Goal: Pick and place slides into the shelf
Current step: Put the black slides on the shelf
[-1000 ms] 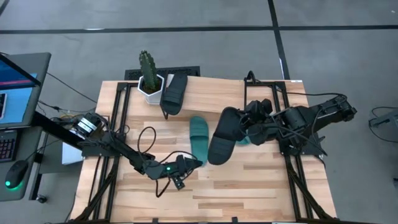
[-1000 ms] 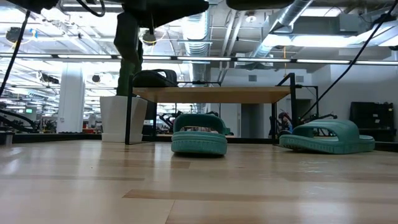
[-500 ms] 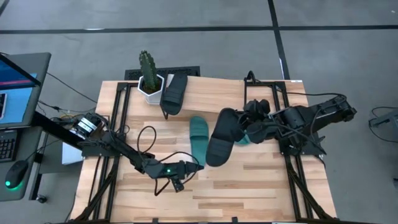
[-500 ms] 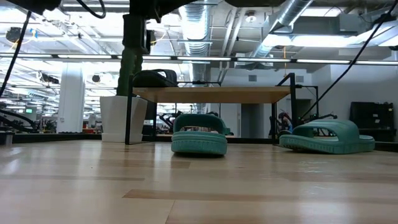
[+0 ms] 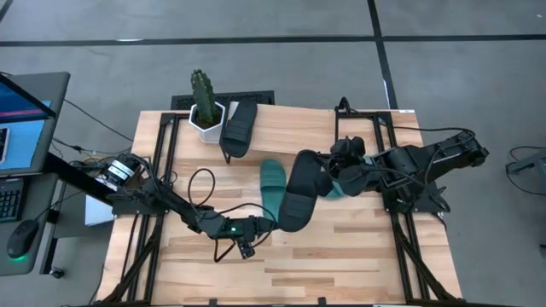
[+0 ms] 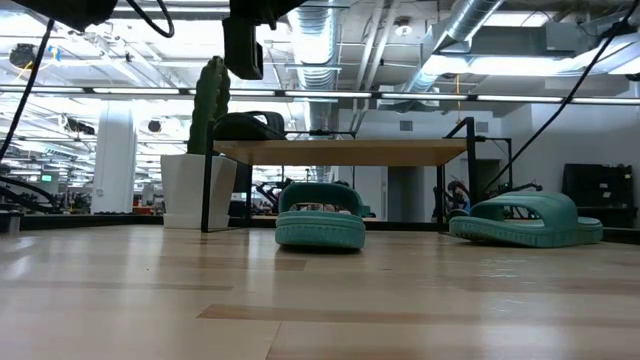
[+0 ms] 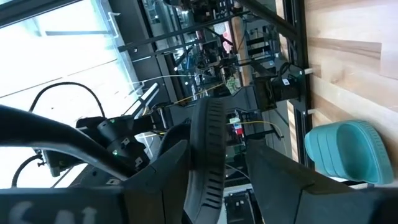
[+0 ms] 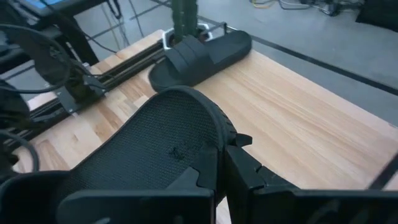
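Black and rubbery, the slip-on sandal with the wide strap is held by your right gripper above the middle of the bench, free of the wood. The two fingers are pressed together on the rim of the sole; in the right wrist view you see them bite the edge of the textured footbed.

Your left gripper comes up to the lower end of the same sandal. In the left wrist view the ribbed edge of the sole stands between its two fingers, which are spread on both sides of it. I cannot tell if they already touch.

A second black sandal lies on the tilted light-wood shelf with the thin black frame, at its left end, beside the green cactus in a white pot. One teal green sandal rests flat on the bench, just beside the held one. The other teal sandal lies further right, mostly hidden under the right arm from above.

This sandal looks light and soft, so I expect it to bend and swing when it is held by only one edge. A grip on the thick sole edge should be firm. The strap is wide, but it will probably fold.
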Available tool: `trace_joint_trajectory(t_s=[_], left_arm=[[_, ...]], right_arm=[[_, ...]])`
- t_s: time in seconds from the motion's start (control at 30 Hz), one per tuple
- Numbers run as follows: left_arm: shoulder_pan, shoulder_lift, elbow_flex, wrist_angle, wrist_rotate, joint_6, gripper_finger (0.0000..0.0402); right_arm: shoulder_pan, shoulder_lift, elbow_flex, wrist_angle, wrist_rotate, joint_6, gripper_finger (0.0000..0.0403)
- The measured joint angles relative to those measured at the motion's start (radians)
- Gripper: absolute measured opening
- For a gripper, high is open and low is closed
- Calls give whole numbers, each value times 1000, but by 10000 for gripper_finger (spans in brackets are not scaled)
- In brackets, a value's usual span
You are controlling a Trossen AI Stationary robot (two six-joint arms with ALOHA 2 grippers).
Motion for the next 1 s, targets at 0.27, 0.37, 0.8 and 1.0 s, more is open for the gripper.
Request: trace_joint_trajectory(t_s=[0.27,0.37,0.8,1.0], left_arm=[[7,0,0,0,2,13,151],[7,0,0,0,3,14,151],[7,0,-1,-8,-3,20,151],[7,0,-1,-11,-17,19,145]], right_arm=[[0,14,1,53,-21,-27,0],[-2,30,-1,54,-50,-30,0],[-67,98,-1,134,-155,-114,0],[-76,97,-1,161,-168,-136,0]])
